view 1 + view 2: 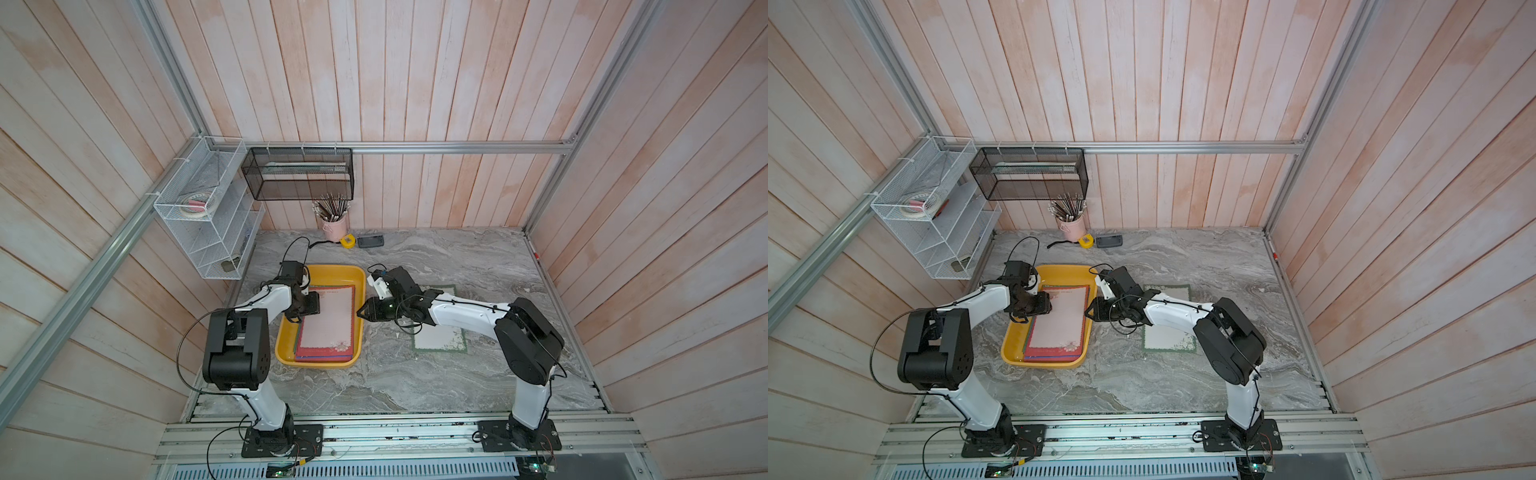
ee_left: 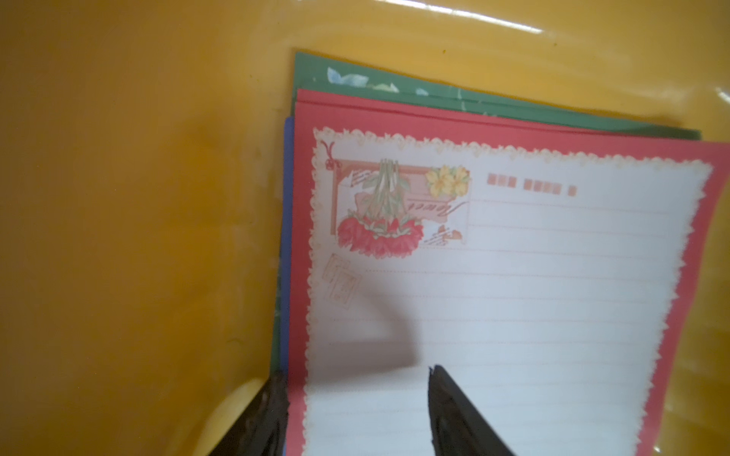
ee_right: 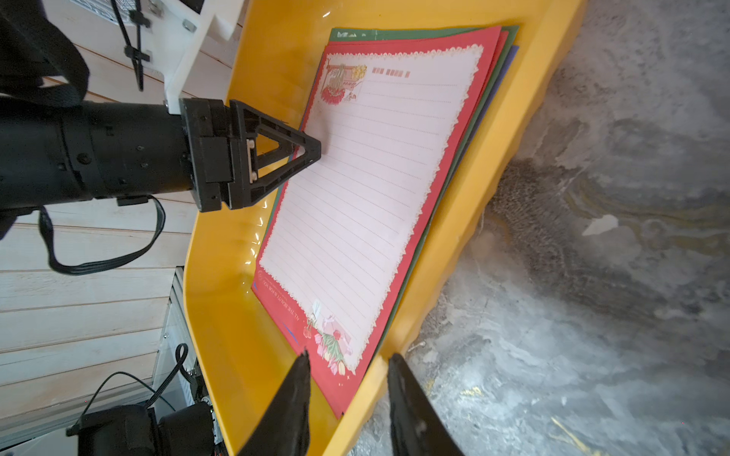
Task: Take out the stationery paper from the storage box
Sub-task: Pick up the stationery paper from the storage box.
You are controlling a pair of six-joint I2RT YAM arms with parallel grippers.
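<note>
Spreading across the whole floor of the cell, the grey marbled desk (image 1: 457,374) carries the yellow storage box (image 1: 332,272) left of centre, its long sides running near to far. The left arm reaches in over the left wall; the right arm lies low across the desk from the right, forearm passing above a single green-bordered sheet (image 1: 440,338) that lies flat just right of the box.

Inside the box sits the stationery paper (image 1: 332,320), a slightly fanned stack with a red-bordered, pale pink lined sheet on top and green and blue edges showing beneath.

The left hand (image 2: 355,373) is down on the left edge of the stack, toward its far half. Its jaws stand moderately wide and straddle that edge, with one finger on the lined top sheet and one beside the stack against the yellow floor, nothing pinched.

The right hand (image 3: 349,355) hovers at the right wall, its jaws narrowly parted and empty. One finger is above the box's inside by the paper's right edge and one is outside, above the desk.

Bare yellow floor shows left of and beyond the stack. Bare desk lies near and right of the box.
</note>
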